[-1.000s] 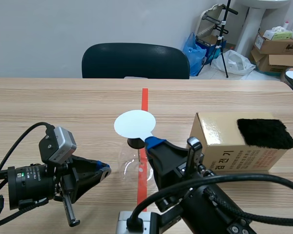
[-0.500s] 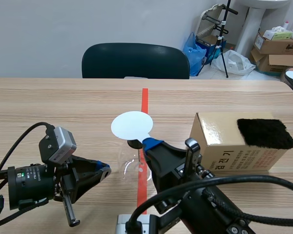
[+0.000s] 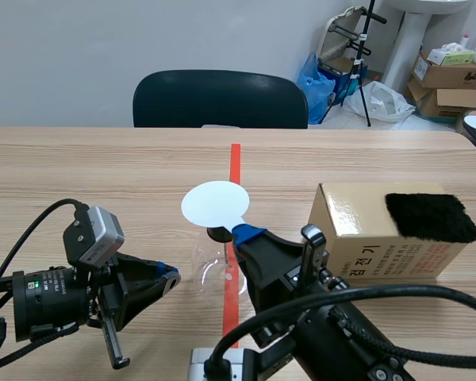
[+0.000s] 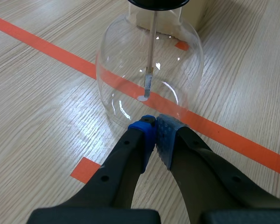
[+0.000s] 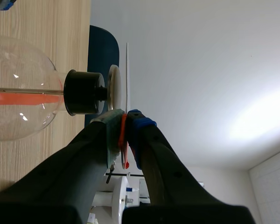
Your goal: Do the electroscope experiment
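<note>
Right claw [image 3: 243,232] pinching white disc [image 3: 215,203] above flask [image 4: 126,70]; left claw [image 4: 155,135] pressed together before flask; cardboard box [image 3: 353,218] beside

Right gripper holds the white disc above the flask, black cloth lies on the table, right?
No: the black cloth lies on the cardboard box, as the scene view shows. The right gripper does hold the white disc above the flask.

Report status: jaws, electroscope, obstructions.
Left gripper shut, empty, beside electroscope. Right gripper shut on white disc, just above its top. Cardboard box beside, not blocking.
</note>
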Controlling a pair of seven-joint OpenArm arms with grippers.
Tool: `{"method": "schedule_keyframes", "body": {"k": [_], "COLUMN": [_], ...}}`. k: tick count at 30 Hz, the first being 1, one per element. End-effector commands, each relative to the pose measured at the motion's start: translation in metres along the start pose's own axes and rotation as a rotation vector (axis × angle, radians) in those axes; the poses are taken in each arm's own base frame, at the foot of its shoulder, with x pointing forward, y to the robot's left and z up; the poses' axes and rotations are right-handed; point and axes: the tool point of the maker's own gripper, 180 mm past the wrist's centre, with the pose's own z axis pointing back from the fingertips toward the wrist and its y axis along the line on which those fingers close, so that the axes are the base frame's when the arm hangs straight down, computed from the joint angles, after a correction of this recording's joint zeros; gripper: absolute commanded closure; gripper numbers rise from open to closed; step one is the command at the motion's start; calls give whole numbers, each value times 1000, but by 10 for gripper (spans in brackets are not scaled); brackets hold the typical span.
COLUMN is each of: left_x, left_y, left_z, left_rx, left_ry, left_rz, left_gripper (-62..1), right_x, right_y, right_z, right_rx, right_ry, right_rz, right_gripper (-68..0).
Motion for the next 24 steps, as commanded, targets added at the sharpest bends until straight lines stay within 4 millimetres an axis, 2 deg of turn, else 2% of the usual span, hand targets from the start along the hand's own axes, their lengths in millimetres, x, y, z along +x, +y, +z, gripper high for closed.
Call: {"method": "schedule_keyframes", "body": {"k": [1,9,24], "left_x": [9,9,9], "left_y": [0,0,0], "left_z": [-2,-2,-2], "left_rx": [2,2,2], "left_ry": [-34,-34,-34], "left_rz": [-1,-1,-1], "left_gripper": [-38,-38,-38], "right_x": [-6,-27,-88], "right_y": [-6,-6,-7], "right_z": [-1,0,20], "right_rx": [-21,-22,-25], "right_ry": [13,127,488], "right_rz": [15,14,10], "right_gripper": [-9,-9,-9]}}
